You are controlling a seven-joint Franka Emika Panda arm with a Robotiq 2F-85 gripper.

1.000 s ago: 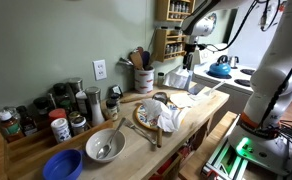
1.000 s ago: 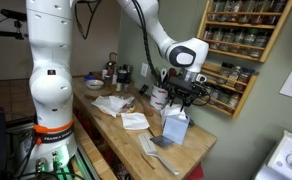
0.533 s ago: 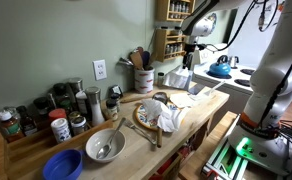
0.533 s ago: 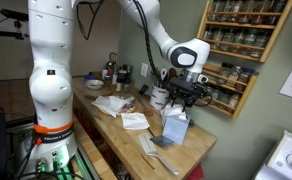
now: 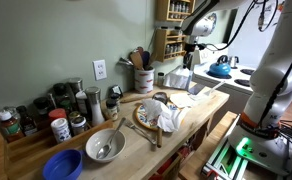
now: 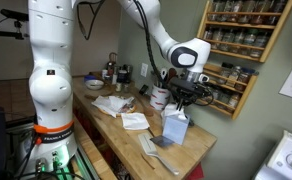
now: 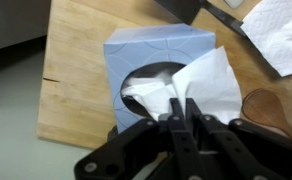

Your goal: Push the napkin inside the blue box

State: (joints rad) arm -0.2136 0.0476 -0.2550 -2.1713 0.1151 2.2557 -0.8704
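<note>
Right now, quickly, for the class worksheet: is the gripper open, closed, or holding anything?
Gripper: closed, fingers together, tips at the napkin sticking out of the blue box; napkin clamped between them.

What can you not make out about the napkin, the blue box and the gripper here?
1. Wrist view: the napkin covers part of the blue box opening, hiding how much lies inside.
2. Wrist view: the gripper body hides the box's near edge; how firmly it pinches the napkin is unclear.
3. Exterior view: inside of the blue box not visible.
</note>
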